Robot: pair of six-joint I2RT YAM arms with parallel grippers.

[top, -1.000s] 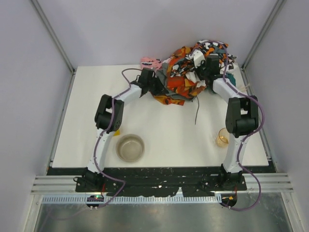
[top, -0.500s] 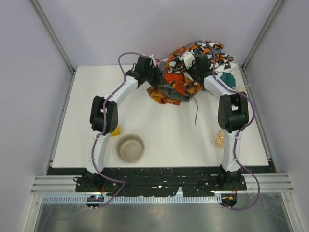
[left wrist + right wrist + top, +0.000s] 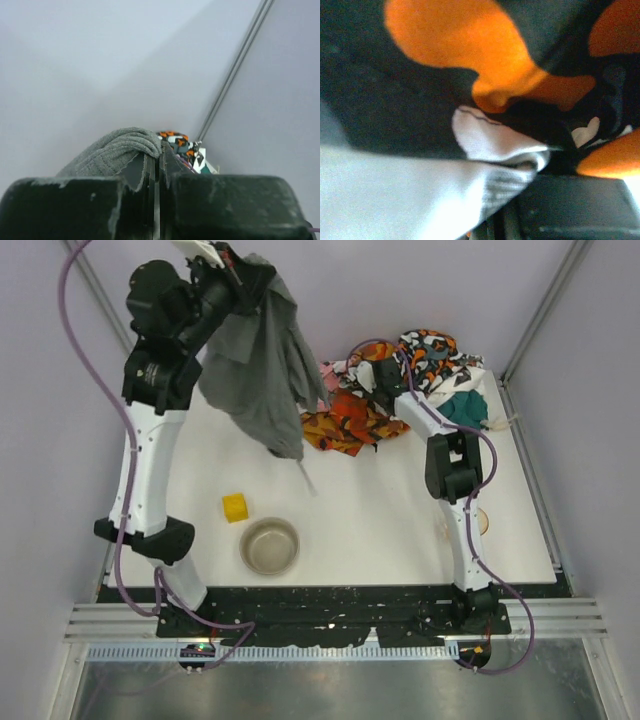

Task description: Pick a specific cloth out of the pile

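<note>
The grey cloth (image 3: 262, 365) hangs free in the air at the back left, clear of the table, with a thin cord (image 3: 306, 476) trailing from its lower end. My left gripper (image 3: 236, 268) is raised high and shut on its top edge. In the left wrist view the grey fabric (image 3: 122, 149) folds over my closed left gripper (image 3: 156, 161). The pile (image 3: 405, 375) of orange-black-white, pink and teal fabrics lies at the back right and shows far off in the left wrist view (image 3: 176, 140). My right gripper (image 3: 381, 373) is buried in it, with a white fold (image 3: 495, 145) pinched at its fingers (image 3: 570, 210).
A beige bowl (image 3: 270, 546) stands near the front, with a yellow block (image 3: 235, 507) just behind it. A teal cloth (image 3: 462, 407) lies at the pile's right edge. A small amber cup (image 3: 483, 521) sits beside the right arm. Enclosure walls stand close behind and on both sides.
My left arm has swung up and to the left, pulling the grey cloth out of the pile into the air. The pile has dropped lower. The yellow block is now uncovered.
</note>
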